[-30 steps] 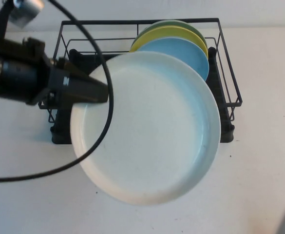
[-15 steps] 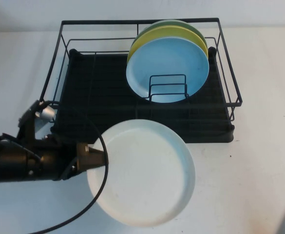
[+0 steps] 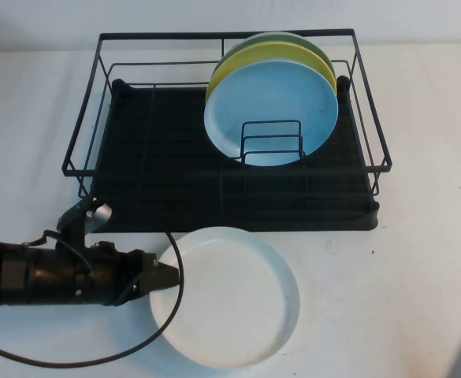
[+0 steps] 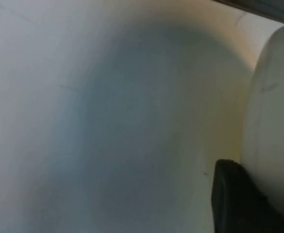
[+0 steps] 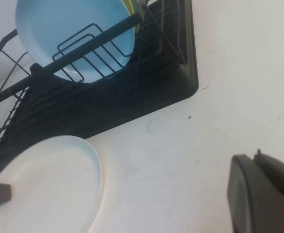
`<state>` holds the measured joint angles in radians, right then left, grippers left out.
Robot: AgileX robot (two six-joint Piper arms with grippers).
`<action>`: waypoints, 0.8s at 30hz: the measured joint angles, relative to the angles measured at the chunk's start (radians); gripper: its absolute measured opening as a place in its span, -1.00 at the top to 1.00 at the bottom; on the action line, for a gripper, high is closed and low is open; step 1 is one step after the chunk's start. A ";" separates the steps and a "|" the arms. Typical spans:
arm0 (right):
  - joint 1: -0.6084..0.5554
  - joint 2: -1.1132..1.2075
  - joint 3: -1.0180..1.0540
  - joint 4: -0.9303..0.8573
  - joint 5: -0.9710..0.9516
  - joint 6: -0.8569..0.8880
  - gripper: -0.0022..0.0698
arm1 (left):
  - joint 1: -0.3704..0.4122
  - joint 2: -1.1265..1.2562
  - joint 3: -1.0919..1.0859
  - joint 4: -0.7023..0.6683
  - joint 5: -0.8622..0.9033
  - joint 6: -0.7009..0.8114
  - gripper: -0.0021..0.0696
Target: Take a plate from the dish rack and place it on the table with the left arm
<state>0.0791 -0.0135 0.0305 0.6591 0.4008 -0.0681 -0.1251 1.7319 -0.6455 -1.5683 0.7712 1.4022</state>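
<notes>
**White plate down on the table in front of the rack**

While the left gripper (image 3: 161, 277) opens at its near-left rim, the plate (image 3: 226, 295) lies flat on the table (image 3: 419, 260), just in front of the dish rack (image 3: 159, 189). The left arm (image 3: 49, 274) reaches in low from the left, its cable (image 3: 96, 358) looping in the air. Farther back, the rack holds a light blue plate (image 3: 273, 98), a yellow plate (image 3: 250, 55) and a green plate (image 3: 293, 38), upright at its right end. The right gripper (image 5: 265, 194) sits apart over bare table to the right; its fingers are closed. Half a second ago the white plate sat higher and looked larger.
</notes>
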 joint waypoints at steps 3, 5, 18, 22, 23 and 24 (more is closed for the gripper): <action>0.000 0.000 0.000 0.000 0.000 0.000 1.00 | 0.000 0.013 0.000 -0.052 -0.018 0.059 0.37; 0.000 0.000 0.000 0.000 0.000 0.000 1.00 | 0.000 0.013 0.000 -0.098 -0.023 0.106 0.13; 0.000 0.000 0.000 0.000 0.000 0.000 1.00 | 0.000 -0.073 -0.008 -0.092 -0.042 0.233 -0.19; 0.000 0.000 0.000 0.000 0.000 0.000 1.00 | 0.000 -0.214 -0.008 0.003 -0.075 0.237 0.21; 0.000 0.000 0.000 0.000 0.000 0.000 1.00 | 0.000 -0.263 -0.008 0.034 -0.088 0.237 0.36; 0.000 0.000 0.000 0.000 0.000 0.000 1.00 | 0.000 -0.316 -0.008 0.067 -0.100 0.237 0.52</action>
<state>0.0791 -0.0135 0.0305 0.6591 0.4008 -0.0681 -0.1251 1.4163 -0.6535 -1.5009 0.6711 1.6395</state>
